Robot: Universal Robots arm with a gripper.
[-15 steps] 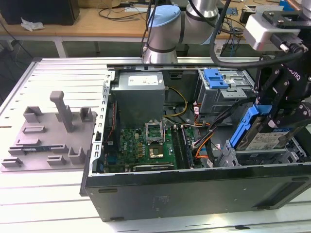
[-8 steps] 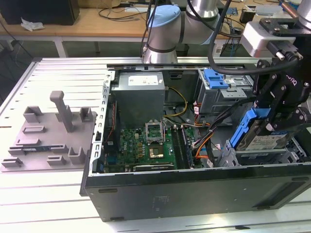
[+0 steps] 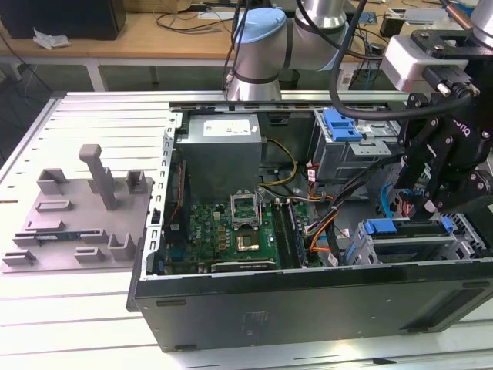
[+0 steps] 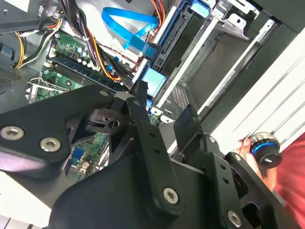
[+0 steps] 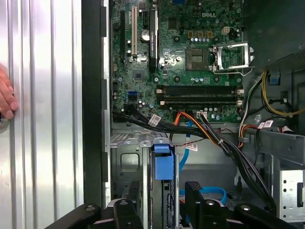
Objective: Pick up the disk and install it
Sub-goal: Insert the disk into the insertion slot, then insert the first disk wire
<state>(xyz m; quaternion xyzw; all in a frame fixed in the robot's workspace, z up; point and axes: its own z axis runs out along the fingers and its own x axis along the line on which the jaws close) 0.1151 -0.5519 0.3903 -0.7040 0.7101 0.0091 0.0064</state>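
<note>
Hovering over the drive cage (image 3: 360, 247) inside the open computer case (image 3: 308, 302), my end effector (image 3: 426, 206) partly open and holding nothing, I judge the disk (image 3: 407, 240), its blue carrier seated in that cage just beneath me, already installed, with nothing visibly left.

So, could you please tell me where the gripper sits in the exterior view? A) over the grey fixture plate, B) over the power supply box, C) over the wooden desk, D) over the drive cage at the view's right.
D: the open gripper hangs above the drive cage that holds the blue-framed disk, at the exterior view's right end of the computer case.
</note>
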